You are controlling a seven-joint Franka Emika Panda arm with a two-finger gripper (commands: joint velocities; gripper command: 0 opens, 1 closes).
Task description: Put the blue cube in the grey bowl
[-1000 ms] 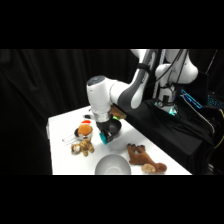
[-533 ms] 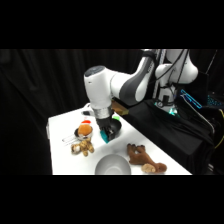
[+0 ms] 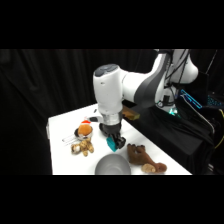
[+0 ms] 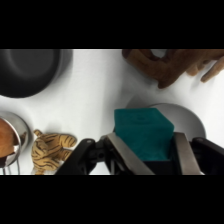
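Observation:
My gripper (image 3: 114,142) is shut on the blue cube (image 3: 111,144), a small teal block held well above the table. The grey bowl (image 3: 112,165) sits at the table's near edge, directly in front of and below the cube. In the wrist view the blue cube (image 4: 144,132) is clamped between the two fingers (image 4: 122,155) of the gripper (image 4: 145,137). Part of the grey bowl's rim (image 4: 189,118) shows behind and to the right of the cube.
A brown plush animal (image 3: 142,157) lies right of the grey bowl. A striped tiger plush (image 3: 82,147) and an orange toy (image 3: 85,130) lie to the left. The wrist view also shows a black bowl (image 4: 30,70) at upper left.
The arm has carried the cube forward and up, from the table's middle toward the near edge, ending above the grey bowl. The gripper stayed shut on the cube.

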